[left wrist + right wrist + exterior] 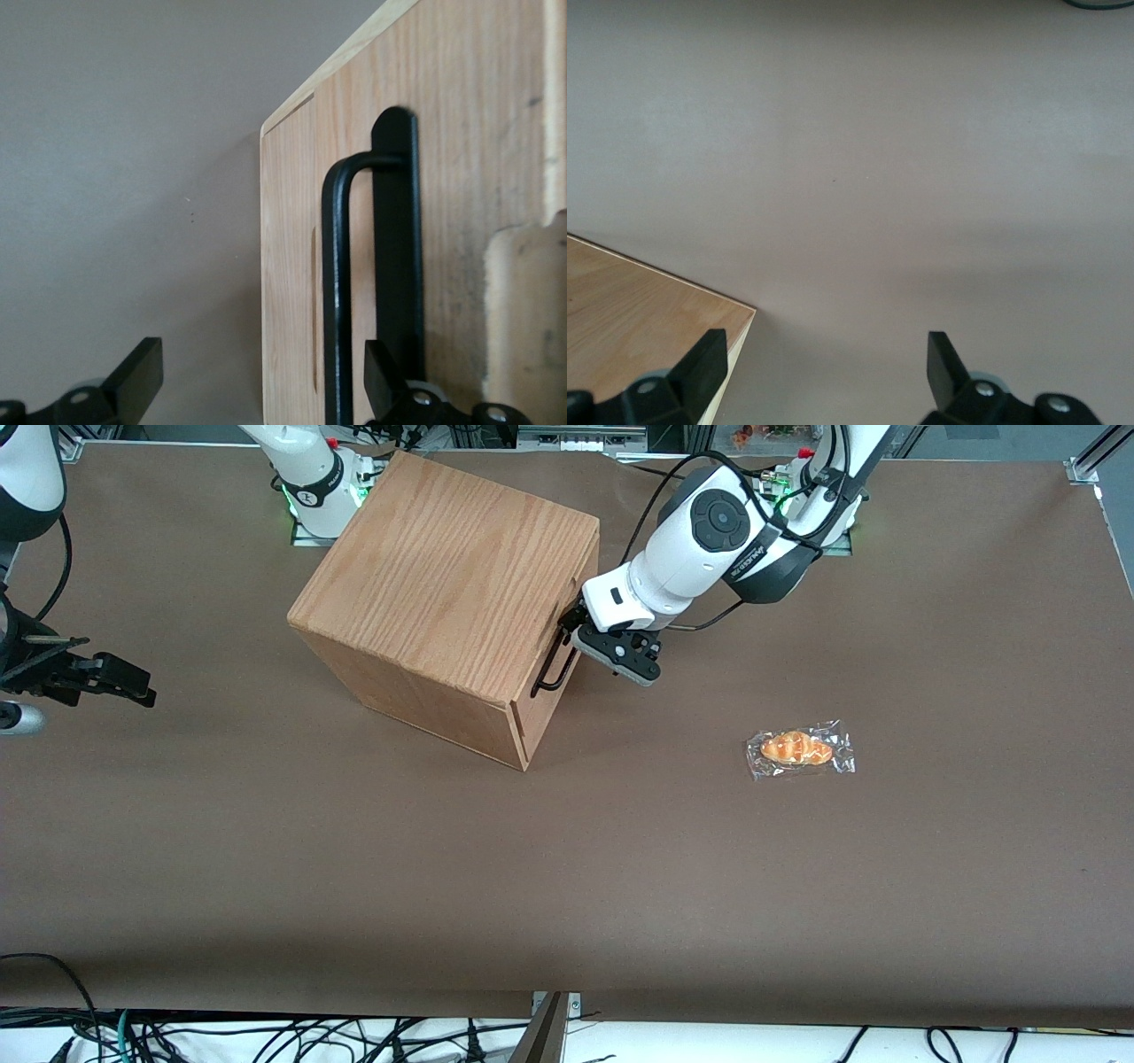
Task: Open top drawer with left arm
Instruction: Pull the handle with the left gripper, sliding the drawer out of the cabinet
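The top drawer's flat wooden front (576, 589) faces the working arm and sits flush with the oak box (443, 576). Its thin black bar handle (551, 671) stands off the front. The left arm (700, 545) reaches toward the drawer from the working arm's end, with its black gripper (574, 636) at the handle. In the left wrist view the drawer front (443, 133) fills much of the frame and the handle bar (337, 292) lies between the spread fingers, close to one fingertip (381, 372) and apart from it. The gripper (261, 381) is open and holds nothing.
A wrapped bread roll (800, 749) lies on the brown table (567, 886), nearer the front camera than the gripper and toward the working arm's end. The oak box stands at an angle on the table.
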Action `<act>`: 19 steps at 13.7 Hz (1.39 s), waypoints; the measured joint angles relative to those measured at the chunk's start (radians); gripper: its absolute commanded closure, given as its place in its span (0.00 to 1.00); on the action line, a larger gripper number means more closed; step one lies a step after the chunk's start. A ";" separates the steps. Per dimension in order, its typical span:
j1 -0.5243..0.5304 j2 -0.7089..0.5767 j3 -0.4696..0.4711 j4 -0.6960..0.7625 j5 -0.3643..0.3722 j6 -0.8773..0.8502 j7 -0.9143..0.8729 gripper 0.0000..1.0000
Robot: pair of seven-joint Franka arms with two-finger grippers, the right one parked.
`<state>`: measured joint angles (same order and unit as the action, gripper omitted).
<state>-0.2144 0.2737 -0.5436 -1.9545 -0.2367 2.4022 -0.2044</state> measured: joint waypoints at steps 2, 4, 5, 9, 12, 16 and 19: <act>0.000 0.000 0.000 -0.017 0.001 0.000 0.000 0.00; 0.003 0.000 0.001 -0.028 0.010 0.000 0.000 0.00; 0.008 0.000 0.002 -0.030 0.032 -0.002 0.000 0.00; 0.072 -0.025 0.006 -0.030 0.065 -0.084 0.026 0.00; 0.116 -0.038 0.026 -0.030 0.064 -0.131 0.088 0.00; 0.135 -0.046 0.052 -0.031 0.056 -0.159 0.134 0.00; 0.135 -0.048 0.067 -0.030 0.047 -0.170 0.151 0.00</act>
<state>-0.0789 0.2257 -0.4769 -1.9849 -0.1895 2.2327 -0.0531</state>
